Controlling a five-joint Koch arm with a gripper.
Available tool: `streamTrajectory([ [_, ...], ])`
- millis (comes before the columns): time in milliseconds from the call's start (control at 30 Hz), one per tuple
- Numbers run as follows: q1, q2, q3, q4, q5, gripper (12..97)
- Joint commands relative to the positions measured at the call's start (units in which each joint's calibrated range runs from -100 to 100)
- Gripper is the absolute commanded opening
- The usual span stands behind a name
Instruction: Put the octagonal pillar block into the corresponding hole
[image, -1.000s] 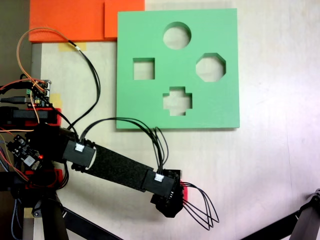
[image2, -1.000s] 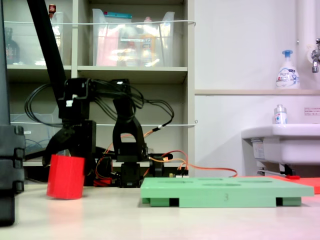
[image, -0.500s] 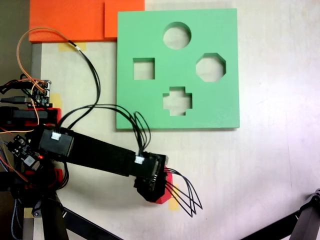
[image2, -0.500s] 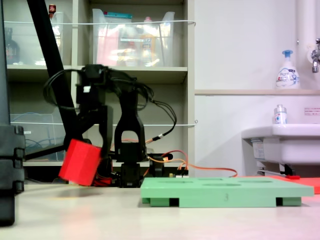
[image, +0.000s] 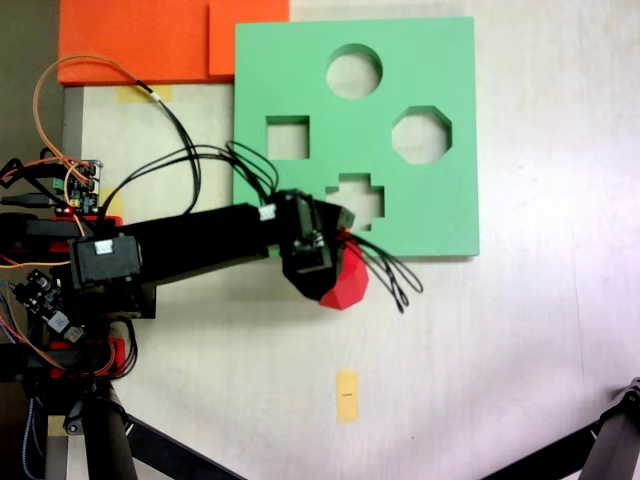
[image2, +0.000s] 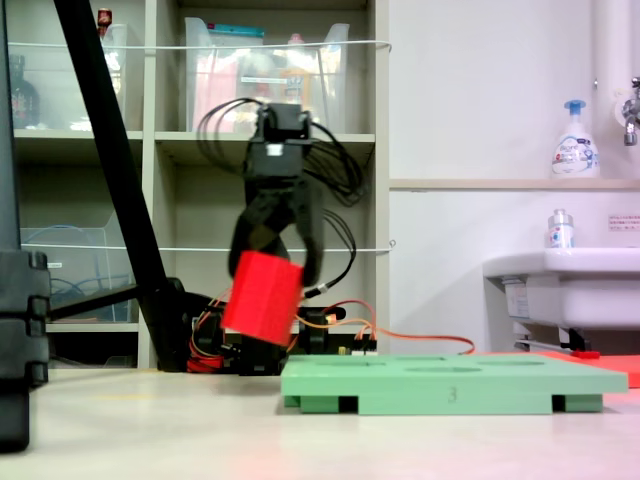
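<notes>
gripper (image2: 272, 262) clamps the octagonal pillar block (image2: 261, 298), tilted and lifted clear of the table, just off the green board's (image: 440, 215) near edge, so it can pass above toward the corresponding hole (image: 421, 134) at far right.

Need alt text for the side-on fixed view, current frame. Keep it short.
A black robot arm's tool holds the octagonal pillar block, bright red and tilted, in the air above the table, just left of the flat green foam board. Behind are shelves with plastic bins; a white sink and a soap bottle stand at right.
</notes>
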Motion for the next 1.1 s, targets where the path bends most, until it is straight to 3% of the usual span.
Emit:
streamTrajectory([
  [0, 2.1, 5.9, 9.4, -2.6, 2.9, 40.5],
  [100, 3.7, 13.2, 16.2, -2.6, 4.3, 35.9],
  [467, 7.9, 39.0, 40.5, -2.6, 7.7, 35.9],
  [1067, 11.4, 43.7, 42.5, 9.4, 11.2, 36.0],
])
